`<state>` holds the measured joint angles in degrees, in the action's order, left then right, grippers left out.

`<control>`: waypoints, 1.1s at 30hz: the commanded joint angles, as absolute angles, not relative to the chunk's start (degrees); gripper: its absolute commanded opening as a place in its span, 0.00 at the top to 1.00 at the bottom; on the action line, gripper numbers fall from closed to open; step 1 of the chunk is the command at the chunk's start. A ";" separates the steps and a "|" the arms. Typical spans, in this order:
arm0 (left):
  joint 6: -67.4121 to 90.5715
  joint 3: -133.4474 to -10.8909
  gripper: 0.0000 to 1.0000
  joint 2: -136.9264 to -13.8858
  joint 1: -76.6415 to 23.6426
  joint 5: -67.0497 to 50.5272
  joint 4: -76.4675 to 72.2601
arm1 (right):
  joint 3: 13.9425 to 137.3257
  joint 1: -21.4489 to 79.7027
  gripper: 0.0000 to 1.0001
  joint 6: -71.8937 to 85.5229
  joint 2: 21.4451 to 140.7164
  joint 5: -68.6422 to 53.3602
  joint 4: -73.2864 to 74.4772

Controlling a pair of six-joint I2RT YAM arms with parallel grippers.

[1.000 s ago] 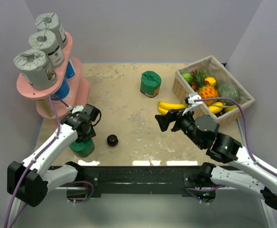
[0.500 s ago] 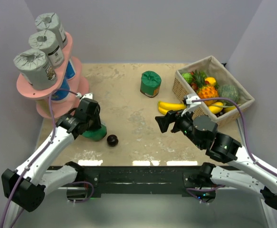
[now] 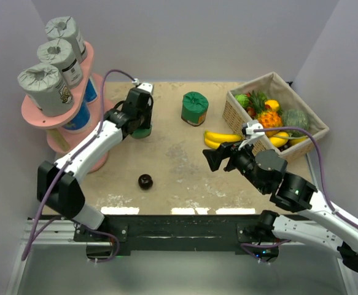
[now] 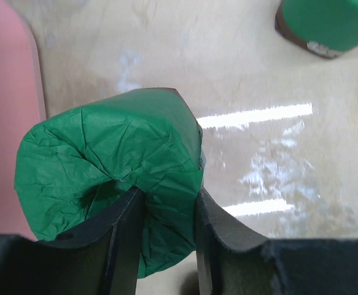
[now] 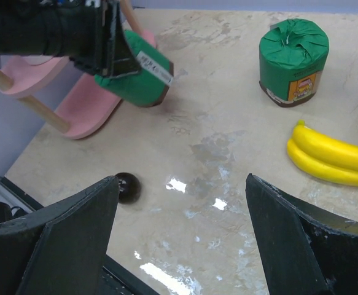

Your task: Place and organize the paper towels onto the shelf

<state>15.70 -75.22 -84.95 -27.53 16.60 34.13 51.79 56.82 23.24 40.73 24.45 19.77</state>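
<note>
My left gripper [image 3: 139,118] is shut on a green paper towel roll [image 3: 144,131], pinching its crumpled wrap between both fingers [image 4: 128,246]. The roll [image 4: 105,178] hangs tilted above the table, just right of the pink shelf [image 3: 40,114]. A second green roll [image 3: 194,109] stands upright at the table's back middle. Three grey rolls [image 3: 43,89] line the shelf's top board, and white-and-blue rolls [image 3: 79,118] sit on the lower board. My right gripper [image 5: 182,184] hovers open over bare table, holding nothing.
A small dark ball [image 3: 145,181] lies on the table near the front. Yellow bananas [image 3: 218,138] lie beside the wicker fruit basket [image 3: 307,117] at the right. Grey walls close in the left, back and right.
My left arm lifted the green roll from the front left and carried it back and rightward, past the ball. The right arm barely moved.
</note>
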 commanded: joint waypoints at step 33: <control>-10.37 -93.34 0.60 -110.74 -19.69 41.04 27.16 | 56.07 56.69 0.12 20.92 41.84 24.26 20.74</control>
<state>-8.62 -92.99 -110.63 -20.25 36.47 29.41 53.17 56.82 21.80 42.89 24.29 20.16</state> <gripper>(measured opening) 0.408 0.877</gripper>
